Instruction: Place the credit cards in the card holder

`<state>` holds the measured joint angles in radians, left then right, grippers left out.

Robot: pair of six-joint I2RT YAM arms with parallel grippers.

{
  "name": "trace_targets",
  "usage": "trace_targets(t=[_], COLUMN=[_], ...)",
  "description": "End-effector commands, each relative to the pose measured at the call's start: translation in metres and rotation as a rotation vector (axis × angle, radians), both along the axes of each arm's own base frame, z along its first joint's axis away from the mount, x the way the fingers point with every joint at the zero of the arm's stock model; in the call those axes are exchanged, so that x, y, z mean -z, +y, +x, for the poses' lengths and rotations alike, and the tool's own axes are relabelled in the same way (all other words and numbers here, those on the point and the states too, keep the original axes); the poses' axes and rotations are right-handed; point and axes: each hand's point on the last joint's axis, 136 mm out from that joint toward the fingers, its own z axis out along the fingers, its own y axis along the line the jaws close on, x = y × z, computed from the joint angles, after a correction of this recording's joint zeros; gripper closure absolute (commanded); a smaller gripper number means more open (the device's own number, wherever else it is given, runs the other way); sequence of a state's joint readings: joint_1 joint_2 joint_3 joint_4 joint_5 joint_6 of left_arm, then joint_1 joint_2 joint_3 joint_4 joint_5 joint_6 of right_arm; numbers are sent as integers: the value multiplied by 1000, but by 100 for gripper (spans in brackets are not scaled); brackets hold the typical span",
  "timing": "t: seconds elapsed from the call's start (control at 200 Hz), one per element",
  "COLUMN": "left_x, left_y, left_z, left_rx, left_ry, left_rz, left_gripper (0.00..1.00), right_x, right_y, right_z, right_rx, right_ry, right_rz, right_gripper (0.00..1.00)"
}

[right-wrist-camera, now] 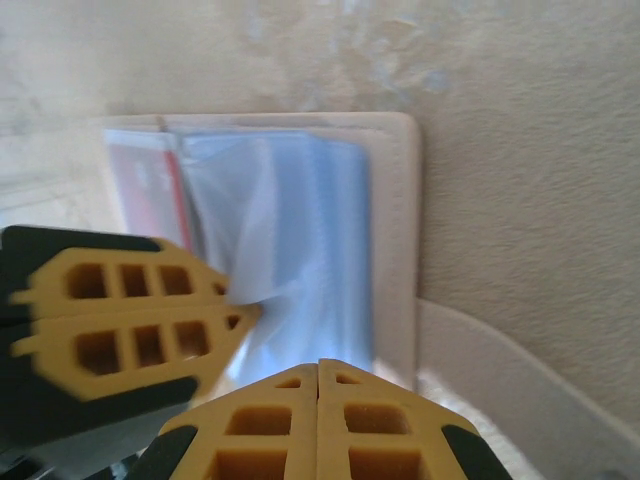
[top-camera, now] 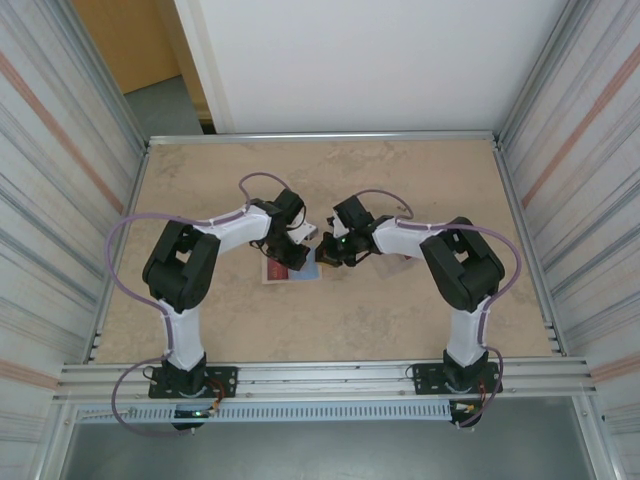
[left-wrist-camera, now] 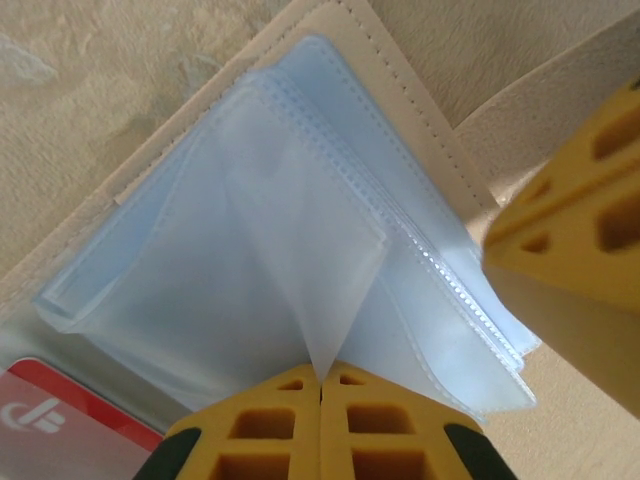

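At the tips of the yellow, matt, rubbery-looking fingers point(left-wrist-camera: 265, 425), the pocket sleeve point(left-wrist-camera: 300, 250) was thin, glossy, translucent plastic. Beyond them the card holder point(left-wrist-camera: 430, 110) looked matt, stitched beige leatherette; the table point(left-wrist-camera: 80, 120) was matt, mottled.

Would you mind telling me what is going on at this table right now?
Two robot arms are working over an opened beige card holder in the middle of the table. The left gripper is shut on one of its pale blue pockets, drawing it up into a peak. The right gripper is shut at the holder's edge; whether it grips the cover is unclear. A red credit card lies next to the pockets, in neither gripper.
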<state>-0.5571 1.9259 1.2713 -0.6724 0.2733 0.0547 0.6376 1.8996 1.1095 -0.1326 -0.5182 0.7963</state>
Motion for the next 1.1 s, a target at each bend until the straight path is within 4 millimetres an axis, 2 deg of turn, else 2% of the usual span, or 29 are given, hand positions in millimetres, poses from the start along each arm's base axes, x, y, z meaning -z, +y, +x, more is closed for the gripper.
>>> trace_targets(t=[0.0,0.2,0.426,0.672,1.092], left_x=[4,6,6,7,8], left_y=[9,9,9,9,8], left_z=[-14,-15,-14,-15,-15], left_rx=[-5,-5,-7,-6,-9], left_ry=[54,56,60,65,71], left_rz=[19,19,18,19,19], left_gripper=[95,95,95,95,95], right_x=[-28,-32,-13,7,18], right_y=[9,13,21,11,16], right_z=[-5,-7,-11,-17,-19], right_rx=[0,-3,-17,-7,-6], right_ry=[-24,-25,10,42,61], right_rz=[62,70,69,32,43], right_gripper=[100,100,100,100,100])
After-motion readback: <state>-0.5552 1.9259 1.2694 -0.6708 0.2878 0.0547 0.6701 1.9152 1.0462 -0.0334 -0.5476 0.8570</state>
